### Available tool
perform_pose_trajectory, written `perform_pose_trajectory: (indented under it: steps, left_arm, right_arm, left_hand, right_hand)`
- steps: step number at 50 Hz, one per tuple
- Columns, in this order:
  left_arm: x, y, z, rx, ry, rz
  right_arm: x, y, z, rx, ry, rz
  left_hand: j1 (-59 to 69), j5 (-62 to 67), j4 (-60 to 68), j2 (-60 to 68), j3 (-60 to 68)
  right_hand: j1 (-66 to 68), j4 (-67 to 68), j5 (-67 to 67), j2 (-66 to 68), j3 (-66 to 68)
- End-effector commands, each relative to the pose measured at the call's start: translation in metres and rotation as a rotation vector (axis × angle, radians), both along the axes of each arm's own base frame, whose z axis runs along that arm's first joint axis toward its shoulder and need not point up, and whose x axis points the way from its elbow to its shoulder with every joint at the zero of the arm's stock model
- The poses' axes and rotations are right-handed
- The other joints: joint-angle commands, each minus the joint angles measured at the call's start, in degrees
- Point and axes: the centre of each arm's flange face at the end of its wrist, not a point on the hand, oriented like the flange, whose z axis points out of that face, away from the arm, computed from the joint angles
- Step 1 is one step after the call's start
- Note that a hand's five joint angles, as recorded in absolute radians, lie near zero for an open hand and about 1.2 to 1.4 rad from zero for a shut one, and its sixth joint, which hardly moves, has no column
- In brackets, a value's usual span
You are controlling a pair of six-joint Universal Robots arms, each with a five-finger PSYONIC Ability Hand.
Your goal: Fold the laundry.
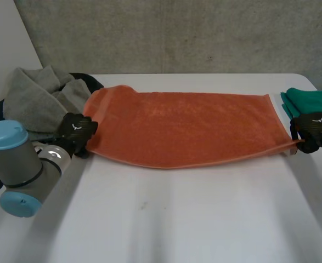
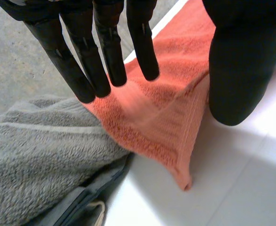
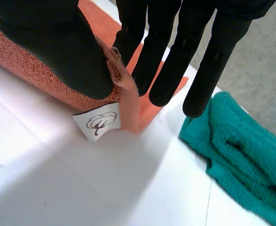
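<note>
An orange towel point(image 1: 188, 129) lies spread across the far half of the white table point(image 1: 177, 219), long side running left to right. My left hand point(image 1: 75, 129) is at its near left corner. In the left wrist view that hand point(image 2: 105, 52) is open, fingers straight and thumb held apart, and the towel corner point(image 2: 166, 117) droops to the table between them. My right hand point(image 1: 314, 129) is at the near right corner. In the right wrist view the thumb point(image 3: 58, 42) pinches the towel's corner point(image 3: 123, 80) against the fingers, and a white label point(image 3: 98, 123) hangs below.
A folded green towel point(image 1: 309, 101) lies by the right hand at the table's right edge, seen too as the green towel point(image 3: 241, 150) past its fingertips. A grey towel point(image 1: 37, 98) is heaped over dark cloth at the left, touching the orange corner beside the grey towel point(image 2: 39, 155).
</note>
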Motion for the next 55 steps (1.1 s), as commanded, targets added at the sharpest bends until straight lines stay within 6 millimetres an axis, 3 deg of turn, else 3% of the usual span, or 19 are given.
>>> perform_pose_trajectory:
  steps: [1,6,7,8,10,17,25,27,28,36,55]
  left_arm:
    - [0.012,-0.002,0.002,-0.002,-0.036,0.030]
    - [0.019,0.004,0.008,-0.021,-0.067,0.030]
    - [0.020,0.006,0.008,-0.023,-0.067,0.026]
    - [0.019,0.009,0.010,-0.027,-0.062,0.004]
    - [0.019,0.014,0.010,-0.017,-0.045,-0.032]
    - [0.017,0.026,0.017,0.013,0.013,-0.109]
    - [0.025,0.043,0.031,0.098,0.047,-0.102]
    - [0.025,0.043,0.030,0.109,0.053,-0.109]
    - [0.025,0.042,0.029,0.119,0.055,-0.116]
    - [0.018,0.036,0.007,0.198,0.026,-0.140]
    - [0.008,-0.015,-0.010,0.111,-0.036,-0.106]
  right_arm:
    - [-0.008,-0.003,0.006,-0.004,0.010,-0.037]
    - [-0.014,-0.005,0.007,0.000,0.019,-0.051]
    - [-0.013,-0.004,0.007,0.003,0.022,-0.049]
    - [-0.013,-0.002,0.006,0.017,0.021,-0.046]
    - [-0.012,0.001,0.005,0.039,0.022,-0.040]
    - [-0.009,0.012,0.008,0.103,0.046,-0.014]
    - [-0.020,0.023,0.026,0.177,0.112,0.010]
    - [-0.019,0.024,0.026,0.181,0.112,0.021]
    - [-0.018,0.024,0.026,0.178,0.109,0.030]
    - [-0.013,0.020,0.016,0.162,0.080,0.021]
    - [-0.014,0.018,0.002,0.162,0.090,0.025]
  left_hand:
    - [-5.2,-4.5,-4.8,-4.8,-5.3]
    - [2.5,3.2,2.9,2.9,2.4]
    - [10.2,10.9,10.6,10.6,10.1]
    - [33.5,34.1,33.8,33.8,33.3]
    - [42.3,42.9,42.6,42.6,42.1]
    - [42.3,42.9,42.6,42.6,42.1]
    - [42.3,42.9,42.6,42.6,42.1]
    - [19.4,20.1,19.7,19.7,19.3]
    - [-3.2,-2.6,-2.9,-2.9,-3.4]
    - [-1.8,-1.1,-1.5,-1.5,-1.9]
    - [6.8,7.4,7.1,7.1,6.6]
  right_hand:
    - [15.9,11.6,11.9,12.7,12.1]
    - [15.9,11.6,11.9,12.7,12.1]
    - [15.9,11.6,11.9,12.7,12.1]
    - [15.9,11.6,11.9,12.7,12.1]
    - [15.9,11.6,11.9,12.7,12.1]
    - [15.9,11.6,11.9,12.7,12.1]
    - [15.9,11.6,11.9,12.7,12.1]
    - [15.9,11.6,11.9,12.7,12.1]
    - [15.9,11.6,11.9,12.7,12.1]
    - [15.9,11.6,11.9,12.7,12.1]
    - [15.9,11.6,11.9,12.7,12.1]
